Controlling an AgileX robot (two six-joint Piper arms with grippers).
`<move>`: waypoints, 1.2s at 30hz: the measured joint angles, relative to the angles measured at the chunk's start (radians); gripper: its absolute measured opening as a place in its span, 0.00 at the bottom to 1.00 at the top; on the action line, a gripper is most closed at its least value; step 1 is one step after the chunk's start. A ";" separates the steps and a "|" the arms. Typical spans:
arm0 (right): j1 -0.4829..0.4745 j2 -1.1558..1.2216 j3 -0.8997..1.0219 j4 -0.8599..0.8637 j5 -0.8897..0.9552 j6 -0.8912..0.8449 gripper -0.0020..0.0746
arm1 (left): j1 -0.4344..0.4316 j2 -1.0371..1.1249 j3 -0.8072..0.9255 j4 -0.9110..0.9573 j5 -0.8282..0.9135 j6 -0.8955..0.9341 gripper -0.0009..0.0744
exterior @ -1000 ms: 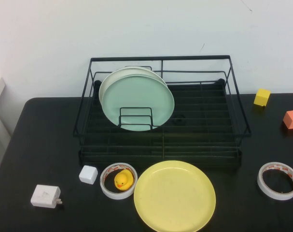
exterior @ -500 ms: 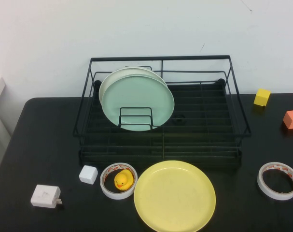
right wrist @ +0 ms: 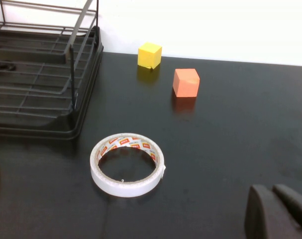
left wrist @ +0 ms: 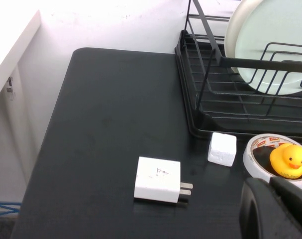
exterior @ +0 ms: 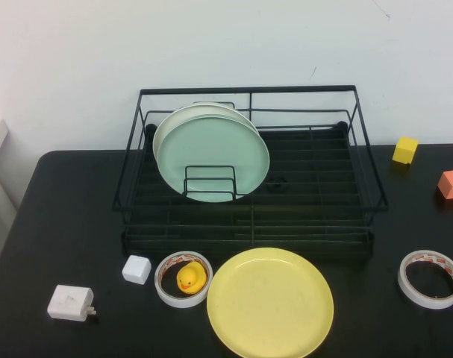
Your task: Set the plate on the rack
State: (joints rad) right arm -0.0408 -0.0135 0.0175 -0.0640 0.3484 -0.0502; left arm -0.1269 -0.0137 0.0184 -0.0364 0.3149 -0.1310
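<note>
The plate (exterior: 270, 302) lies flat on the worktop (exterior: 69, 216), at the near edge, just in front of the rack (exterior: 248, 160). Nothing holds it. The task is not yet begun, I judge.

Left claw (left wrist: 276, 209) shows only in the left wrist view, as a dark tip low in the corner, hanging above the worktop near the tape roll with the duck (left wrist: 289, 160). Its fingers look pressed together, w/ only a thin seam between them, pinching nothing. Right claw (right wrist: 277, 213) shows only in the right wrist view, also looking pressed together and empty, above the worktop near the other tape roll (right wrist: 127, 164). Neither claw is in the high view.

What could go wrong:
- Plate is flat w/ a low rim, so the claw must go under or pinch the edge. A shallow pinch on smooth plastic may slip, and the plate drops.
- Tape roll w/ duck (exterior: 183, 278) is just beside the plate's left side. A left approach may knock it, or push the white cube (exterior: 136, 269).
- Plate is near the worktop edge; a push instead of a grip could slide it off.
- Rack has a raised front rail; if the plate is not lifted high enough, it hits the rail.
- Green plate (exterior: 213, 154) & a cream one behind it stand already in the left slots; the yellow one could strike them or lean badly if it misses a slot.
</note>
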 joint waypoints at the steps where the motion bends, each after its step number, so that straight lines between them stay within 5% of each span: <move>1: 0.000 0.000 0.000 0.000 0.000 0.000 0.02 | 0.000 0.000 0.000 0.000 0.000 0.000 0.01; 7: 0.000 0.000 0.010 0.000 -0.132 0.000 0.02 | 0.000 0.000 0.002 0.000 -0.123 0.000 0.01; 18: 0.000 0.000 0.010 -0.003 -0.835 0.000 0.02 | 0.000 0.000 0.002 0.000 -0.876 0.000 0.01; 24: 0.000 0.000 0.010 0.000 -1.165 -0.016 0.02 | 0.000 -0.002 0.002 0.004 -1.142 0.000 0.01; 31: 0.000 0.000 0.010 0.010 -1.249 -0.094 0.02 | 0.000 -0.002 -0.006 -0.023 -1.131 -0.010 0.01; 36: 0.000 0.000 -0.050 0.039 -1.214 -0.184 0.02 | 0.000 -0.002 -0.194 -0.042 -0.793 -0.010 0.01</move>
State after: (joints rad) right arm -0.0408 -0.0135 -0.0321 -0.0252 -0.8659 -0.2341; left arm -0.1269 -0.0153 -0.1759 -0.0782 -0.4777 -0.1405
